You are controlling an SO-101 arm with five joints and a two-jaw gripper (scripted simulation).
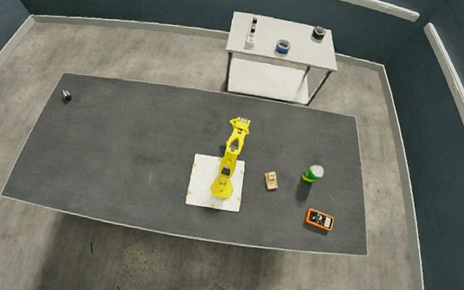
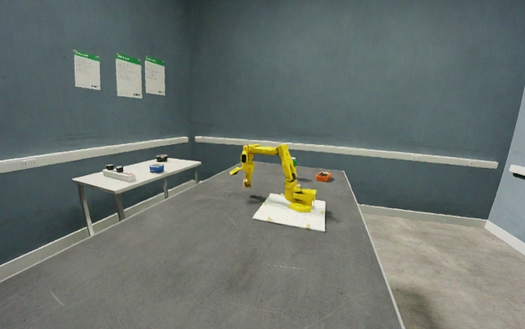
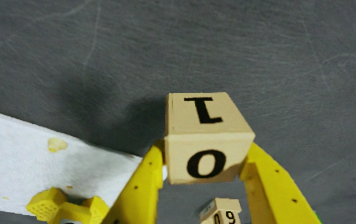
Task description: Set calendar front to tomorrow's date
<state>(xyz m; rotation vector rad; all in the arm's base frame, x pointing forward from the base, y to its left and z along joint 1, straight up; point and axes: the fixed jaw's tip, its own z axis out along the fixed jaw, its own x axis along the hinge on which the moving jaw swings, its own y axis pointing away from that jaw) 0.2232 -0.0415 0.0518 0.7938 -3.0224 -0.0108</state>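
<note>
Blue-grey walls and a grey concrete floor surround the dark table [image 1: 126, 128] [image 2: 194, 259] that we see from the top. On its white mat [image 1: 203, 182] [image 2: 271, 212] [image 3: 35, 165] stands our yellow arm [image 1: 231, 160] [image 2: 288, 164], reaching out past the mat's edge toward the white side table [image 1: 264, 38] [image 2: 142, 174]. To the right of the mat we find the calendar [image 1: 271, 181] [image 3: 220, 211], and farther right a green can [image 1: 312, 175] and an orange multimeter [image 1: 319, 219]. A small dark and silver item lies near the far left corner. From the exterior view we see the arm arched, its gripper [image 2: 239, 177] [image 3: 202, 162] hanging above the table, apart from it, with a cube [image 2: 246, 184] [image 3: 207, 145] at the tips; three posters [image 2: 128, 77] hang on the wall behind the side table. Through the wrist view we see the gripper closed on that cube, which shows a 1 on one face and a 0 on the next, both turned over as we look. Below it in this view, well apart, the calendar shows a 0 and a 9 or 6, partly cut off by the lower edge.
</note>
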